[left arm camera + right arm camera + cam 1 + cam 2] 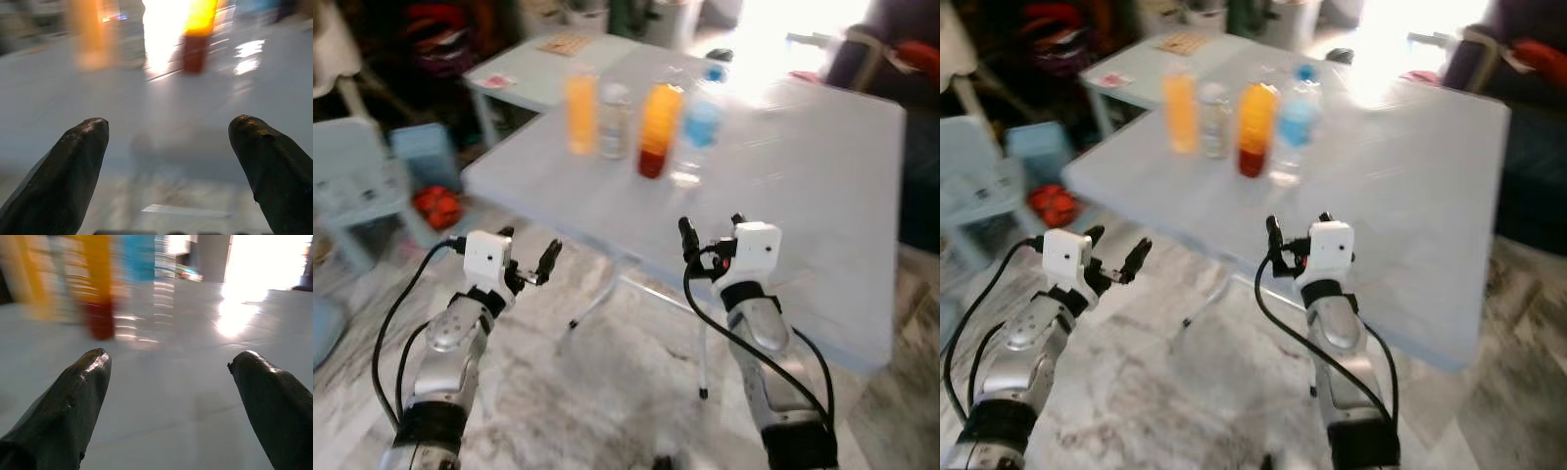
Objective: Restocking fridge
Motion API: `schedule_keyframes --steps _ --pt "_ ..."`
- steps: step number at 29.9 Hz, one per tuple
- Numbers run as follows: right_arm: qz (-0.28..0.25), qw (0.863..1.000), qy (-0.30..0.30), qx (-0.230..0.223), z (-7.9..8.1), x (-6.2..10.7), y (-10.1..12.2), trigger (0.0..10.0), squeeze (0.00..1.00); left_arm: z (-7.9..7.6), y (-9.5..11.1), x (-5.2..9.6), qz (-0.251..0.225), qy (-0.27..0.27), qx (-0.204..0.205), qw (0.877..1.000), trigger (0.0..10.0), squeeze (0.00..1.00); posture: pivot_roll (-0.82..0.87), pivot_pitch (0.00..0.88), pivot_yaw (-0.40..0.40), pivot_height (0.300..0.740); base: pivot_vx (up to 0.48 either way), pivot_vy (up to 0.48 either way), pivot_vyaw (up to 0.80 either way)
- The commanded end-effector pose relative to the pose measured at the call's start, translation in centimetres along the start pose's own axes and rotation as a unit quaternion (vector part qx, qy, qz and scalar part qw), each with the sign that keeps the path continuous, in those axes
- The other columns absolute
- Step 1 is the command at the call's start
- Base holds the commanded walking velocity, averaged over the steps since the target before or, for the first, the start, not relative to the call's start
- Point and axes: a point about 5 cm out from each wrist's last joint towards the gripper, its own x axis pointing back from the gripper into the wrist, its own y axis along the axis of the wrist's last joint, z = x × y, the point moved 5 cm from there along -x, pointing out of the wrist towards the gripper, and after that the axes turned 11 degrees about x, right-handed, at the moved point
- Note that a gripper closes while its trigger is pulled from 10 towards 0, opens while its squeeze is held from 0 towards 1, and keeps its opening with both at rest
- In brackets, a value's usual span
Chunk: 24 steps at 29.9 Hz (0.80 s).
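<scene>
Now at the table, both arms raised and empty before the first pick.

Four drinks stand close together on the far part of the pale blue table (pixel 822 196): an orange juice bottle (pixel 579 113), a clear bottle (pixel 615 122), an orange-and-red bottle (pixel 658 132) and a blue-labelled water bottle (pixel 701 127). The left gripper (pixel 527 257) hangs just short of the table's near edge, the right gripper (pixel 713 235) just over it; each has its fingers spread wide and holds nothing. This looks like the approach step. Next, I judge, one gripper must reach well forward and close round a single bottle without knocking its neighbours.
</scene>
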Motion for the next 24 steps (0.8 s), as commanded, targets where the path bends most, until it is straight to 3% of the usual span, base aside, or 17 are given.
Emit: schedule_keyframes --steps 1,5,16,17,18,23,24 --pt "-0.042 0.999 0.007 -0.006 0.9 -0.6 2.6 10.0 0.0 1.0 0.8 0.5 -0.006 0.006 -0.008 1.0 10.0 0.0 0.05 0.044 0.0 0.74 0.48 0.0 -0.8" --pt "-0.048 0.999 0.012 -0.006 1.2 -0.7 3.0 10.0 0.0 0.9 0.8 0.4 -0.006 0.008 -0.003 1.0 10.0 0.0 0.05 0.043 -0.005 0.74 0.403 0.0 -0.54" --pt "-0.054 0.998 0.014 0.011 1.3 -0.8 3.3 10.0 0.0 1.9 1.4 0.8 -0.027 0.034 0.014 0.999 10.0 0.0 0.05 0.052 -0.009 0.74 0.0 0.0 0.0" --pt "-0.063 0.998 0.016 0.005 1.4 -0.8 3.7 10.0 0.0 2.6 1.4 0.9 -0.028 0.054 0.02 0.998 10.0 0.0 0.05 0.056 -0.008 0.74 0.0 0.0 0.0" --pt "-0.07 0.997 0.02 0.001 1.5 -0.8 4.0 10.0 1.0 2.8 1.3 0.9 -0.026 0.059 0.021 0.998 10.0 0.0 0.05 0.056 -0.008 0.74 0.0 0.0 0.0" --pt "-0.088 0.996 0.02 -0.001 1.8 -1.6 5.6 10.0 0.98 2.8 0.9 1.2 -0.017 0.061 0.02 0.998 10.0 0.0 0.04 0.068 0.002 0.74 0.0 0.0 0.0" --pt "-0.095 0.995 0.023 -0.003 2.0 -1.9 6.1 10.0 0.62 2.9 0.7 1.2 -0.014 0.065 0.022 0.998 10.0 0.0 0.04 0.072 0.004 0.74 0.0 0.0 0.0"
